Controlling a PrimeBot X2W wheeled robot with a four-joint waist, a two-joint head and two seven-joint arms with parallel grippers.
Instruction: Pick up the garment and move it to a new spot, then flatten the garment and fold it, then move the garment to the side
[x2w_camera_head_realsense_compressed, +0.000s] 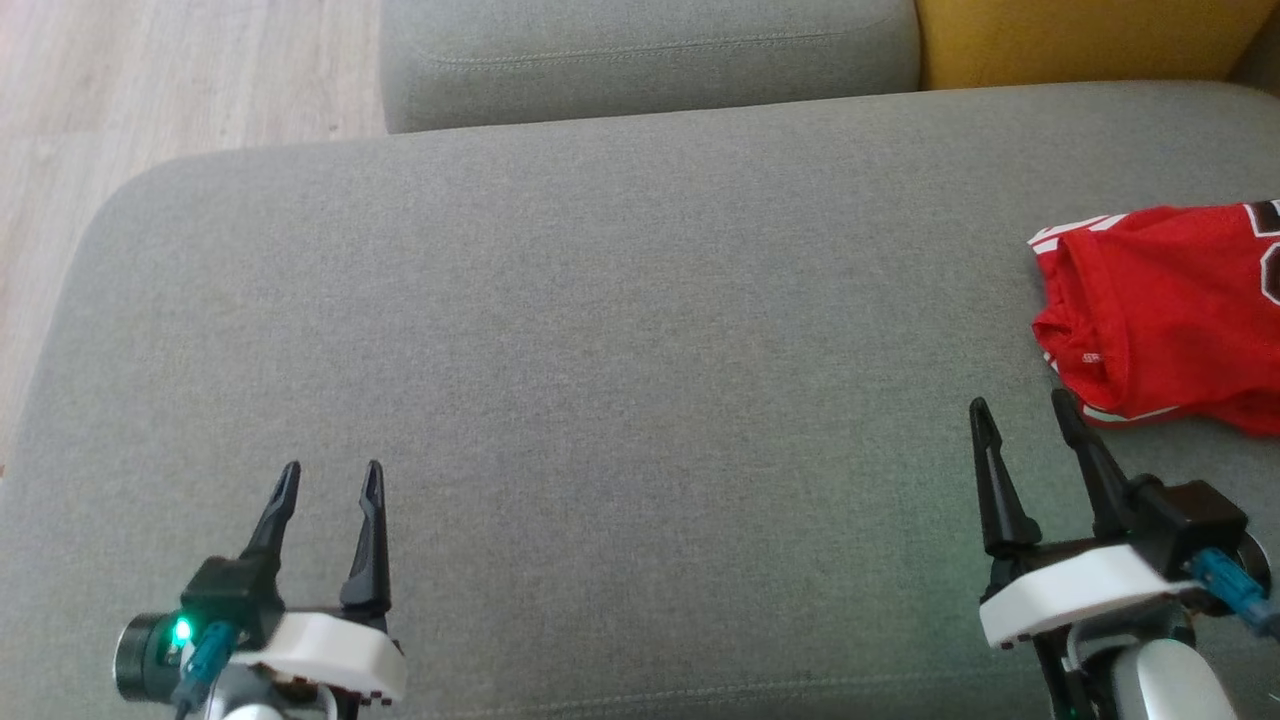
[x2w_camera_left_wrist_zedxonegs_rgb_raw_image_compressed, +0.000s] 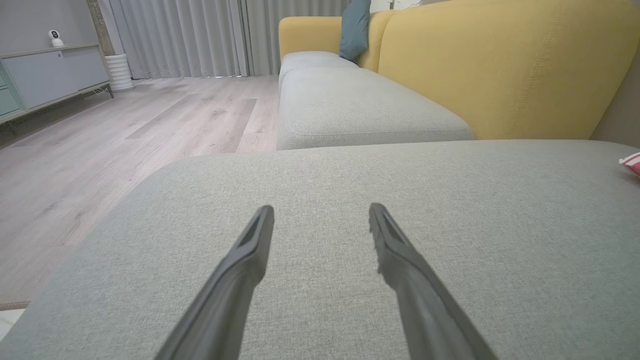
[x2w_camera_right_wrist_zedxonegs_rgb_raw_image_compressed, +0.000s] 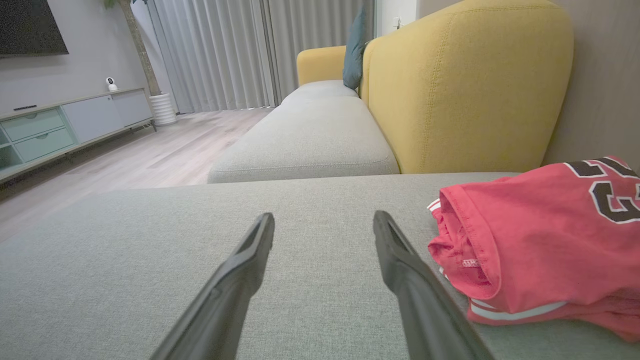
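The garment (x2w_camera_head_realsense_compressed: 1170, 310) is a red jersey with white trim and dark numerals, lying bunched at the right edge of the grey cushion (x2w_camera_head_realsense_compressed: 620, 330); the right wrist view has the garment (x2w_camera_right_wrist_zedxonegs_rgb_raw_image_compressed: 535, 245) close on the right. A sliver of the garment (x2w_camera_left_wrist_zedxonegs_rgb_raw_image_compressed: 631, 163) shows at the left wrist view's right edge. My right gripper (x2w_camera_head_realsense_compressed: 1022, 410) stands open just in front of and left of the garment, apart from it, nothing between its fingers (x2w_camera_right_wrist_zedxonegs_rgb_raw_image_compressed: 400, 265). My left gripper (x2w_camera_head_realsense_compressed: 330, 475) is open and empty at the lower left, far from the garment.
The grey cushion drops off to a wooden floor (x2w_camera_head_realsense_compressed: 150, 100) at the left. Behind it lie a second grey seat cushion (x2w_camera_head_realsense_compressed: 650, 60) and a yellow sofa back (x2w_camera_head_realsense_compressed: 1080, 40). Curtains (x2w_camera_right_wrist_zedxonegs_rgb_raw_image_compressed: 215, 55) and a low cabinet (x2w_camera_right_wrist_zedxonegs_rgb_raw_image_compressed: 65, 125) stand across the room.
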